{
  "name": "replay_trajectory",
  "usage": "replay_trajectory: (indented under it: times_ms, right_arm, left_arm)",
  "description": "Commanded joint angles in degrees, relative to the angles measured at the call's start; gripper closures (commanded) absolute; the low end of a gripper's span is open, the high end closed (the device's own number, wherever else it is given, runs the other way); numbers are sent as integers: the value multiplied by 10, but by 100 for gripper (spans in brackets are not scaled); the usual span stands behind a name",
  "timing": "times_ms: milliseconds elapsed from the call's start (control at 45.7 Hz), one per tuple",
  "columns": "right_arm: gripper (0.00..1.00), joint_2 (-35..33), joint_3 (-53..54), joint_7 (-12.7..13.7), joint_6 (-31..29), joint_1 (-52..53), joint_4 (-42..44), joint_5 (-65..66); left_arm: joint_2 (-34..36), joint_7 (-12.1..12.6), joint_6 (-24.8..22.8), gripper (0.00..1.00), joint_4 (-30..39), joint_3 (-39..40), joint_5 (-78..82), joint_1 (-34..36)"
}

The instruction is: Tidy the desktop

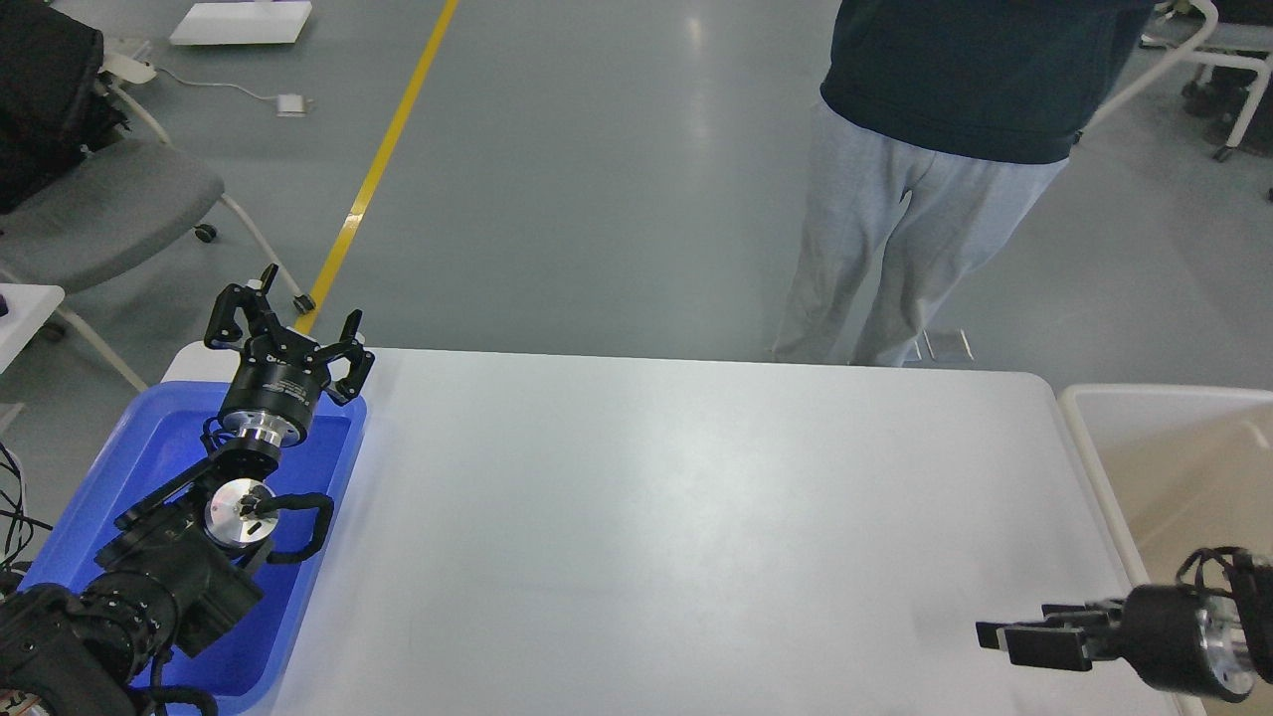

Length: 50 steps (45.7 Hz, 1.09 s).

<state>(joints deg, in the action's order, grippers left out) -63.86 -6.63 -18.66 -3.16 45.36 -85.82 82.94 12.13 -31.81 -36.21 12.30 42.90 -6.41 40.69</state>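
White desktop (pixel 636 517) looks bare, so tidying seems done. Left gripper (pixel 288 333) spread wide, holding nothing, over blue tray (pixel 119 477). Right gripper (pixel 1024 636) fingers together, nothing held.

A lab or workshop hall: grey coated floor (pixel 597 199) with a yellow line (pixel 383 164) (rolling chairs (pixel 109 214) alongside).

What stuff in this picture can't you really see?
- Blue tray, head view: the left arm covers much of its inside, so anything under it is hidden.
- Beige bin, head view: cut off by the right edge.
- Person behind the desktop: the top edge cuts them off below the chest.
- Right gripper: side-on, so open or shut is unclear.
- Left gripper: open, empty.
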Motion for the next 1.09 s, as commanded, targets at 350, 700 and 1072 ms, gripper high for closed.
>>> replay_trajectory:
  times_ms: [350, 700, 1072]
  right_arm:
    - [0, 50, -111, 149, -131, 126, -142, -217]
    - [1, 99, -119, 140, -49, 34, -102, 17]
    - [1, 146, -117, 137, -6, 11, -54, 28]
  left_arm:
    - [0, 0, 1, 0, 0, 0, 0, 0]
    - [0, 0, 0, 0, 0, 0, 0, 0]
    - [0, 0, 0, 0, 0, 0, 0, 0]
